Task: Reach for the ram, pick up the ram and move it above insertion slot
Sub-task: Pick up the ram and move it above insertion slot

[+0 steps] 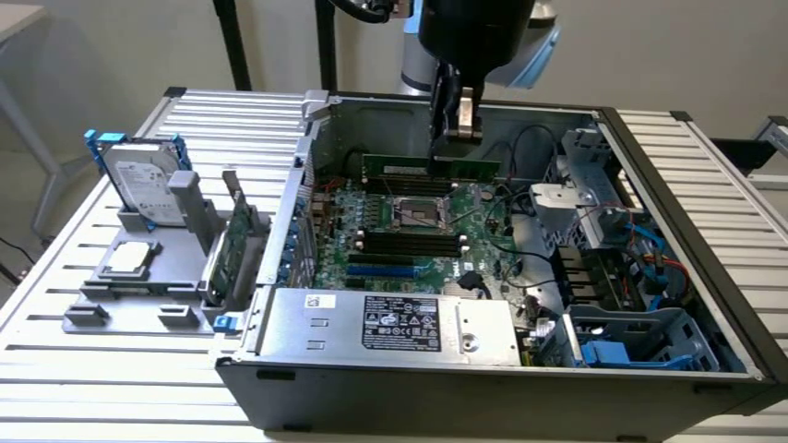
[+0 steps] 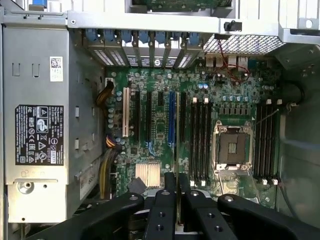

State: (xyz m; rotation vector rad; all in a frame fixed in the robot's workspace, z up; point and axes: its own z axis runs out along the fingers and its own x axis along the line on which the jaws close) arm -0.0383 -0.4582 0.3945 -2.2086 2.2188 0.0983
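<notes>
You are looking at a ribbed aluminium table [image 1: 99,369] against a pale wall, with an open grey desktop computer case [image 1: 493,392] lying on it and the green motherboard [image 1: 412,245] exposed. The arm's upper part is cut off at the top of the exterior view, and in the wrist view the ram is hard to make out between the black fingers [image 2: 165,210], seen only edge-on.

On the exterior view's left, a grey plastic fixture [image 1: 142,277] holds a silver hard drive [image 1: 138,180] standing upright, a small square processor chip [image 1: 129,258] lying flat, and a broader green expansion card [image 1: 240,245] on edge. Inside the case, the silver power supply box with a black label [image 1: 394,323] sits at the near side, and a tangle of black cables [image 1: 523,268] runs to the drive cage on the exterior view's right.

The gripper [image 1: 453,138] is clamped together on the ram [image 1: 431,167], a long thin green stick, gripping its top edge near the middle. The ram hangs level, long edge down, above the middle of the motherboard, on the near side of the silver processor socket [image 1: 419,214], by the nearer black memory slots [image 1: 412,242].
</notes>
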